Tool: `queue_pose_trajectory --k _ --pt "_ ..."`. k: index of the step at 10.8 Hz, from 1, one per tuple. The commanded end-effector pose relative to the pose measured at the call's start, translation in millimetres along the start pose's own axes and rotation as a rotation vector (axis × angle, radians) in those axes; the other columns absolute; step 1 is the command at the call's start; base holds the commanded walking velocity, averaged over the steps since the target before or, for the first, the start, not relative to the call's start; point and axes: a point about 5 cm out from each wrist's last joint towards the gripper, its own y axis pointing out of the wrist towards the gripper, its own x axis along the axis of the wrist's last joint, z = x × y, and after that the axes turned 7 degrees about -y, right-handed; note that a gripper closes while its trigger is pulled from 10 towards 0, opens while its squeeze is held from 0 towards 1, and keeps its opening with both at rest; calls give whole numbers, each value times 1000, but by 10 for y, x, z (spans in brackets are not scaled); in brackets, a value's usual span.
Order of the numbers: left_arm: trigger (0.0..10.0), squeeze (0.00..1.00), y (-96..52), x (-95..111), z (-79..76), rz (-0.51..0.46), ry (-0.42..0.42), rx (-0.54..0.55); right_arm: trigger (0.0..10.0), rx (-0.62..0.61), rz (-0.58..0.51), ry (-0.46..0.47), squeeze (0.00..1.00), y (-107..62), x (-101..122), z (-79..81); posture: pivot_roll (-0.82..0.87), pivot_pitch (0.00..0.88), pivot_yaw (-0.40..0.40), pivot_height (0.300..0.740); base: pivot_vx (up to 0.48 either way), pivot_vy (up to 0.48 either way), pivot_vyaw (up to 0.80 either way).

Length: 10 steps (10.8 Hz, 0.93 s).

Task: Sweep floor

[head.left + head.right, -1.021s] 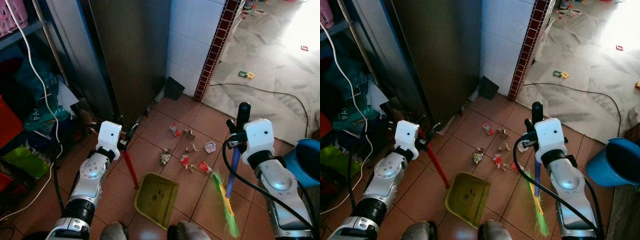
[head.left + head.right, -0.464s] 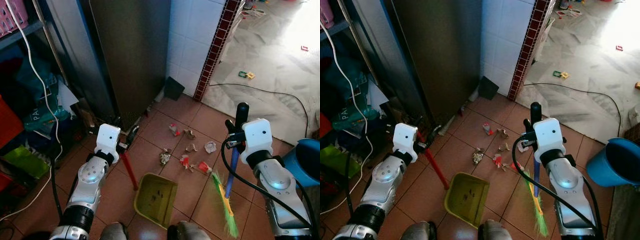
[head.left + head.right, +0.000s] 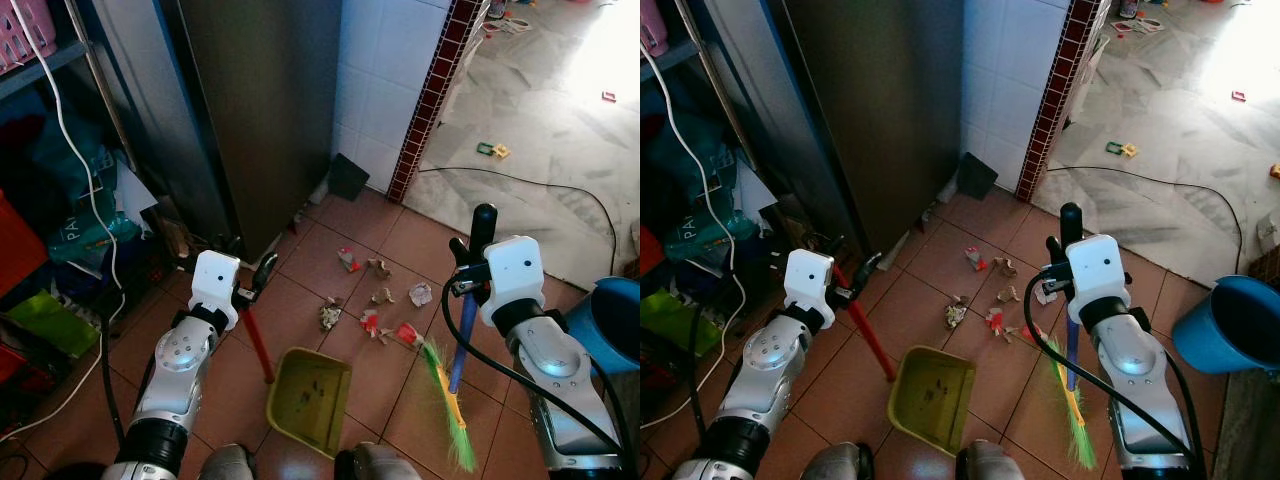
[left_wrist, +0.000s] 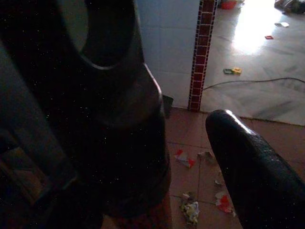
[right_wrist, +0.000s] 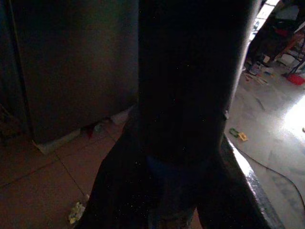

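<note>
Left eye view: left claw [image 3: 252, 288] open around the red handle of a yellow-green dustpan [image 3: 306, 399] resting on the terracotta tile floor [image 3: 320, 290]; right claw [image 3: 470, 262] gripping the blue shaft of a green-bristled broom [image 3: 452, 405]. Scraps of litter [image 3: 372, 320] just beyond the pan. Left wrist view: dark fingers [image 4: 248, 176] over litter. Right wrist view: shaft clamped, very dark.

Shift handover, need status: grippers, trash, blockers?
Left gripper open around dustpan handle; right gripper shut on broom. Litter unswept beyond the dustpan. Nothing between.
</note>
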Motion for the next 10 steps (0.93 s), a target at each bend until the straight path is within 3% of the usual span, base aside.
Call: queue_pose_trajectory --k 1,2,3,10 --pt "9725 0 -1 43 -11 -16 9 -2 10000 1 -27 -26 0 11 47 -24 -123 109 -60 740 0 0 0" --pt "3529 0 -3 48 -12 -17 8 -2 10000 1 -26 -26 0 10 45 -23 -123 110 -59 740 0 0 0" --pt "0 0 -18 50 -19 -17 4 -8 10000 1 -24 -27 0 6 39 -20 -123 110 -59 740 0 0 0" --pt "0 0 -43 50 -30 -17 -6 -5 10000 6 -31 -32 0 31 47 -13 -119 109 -65 740 0 0 0"
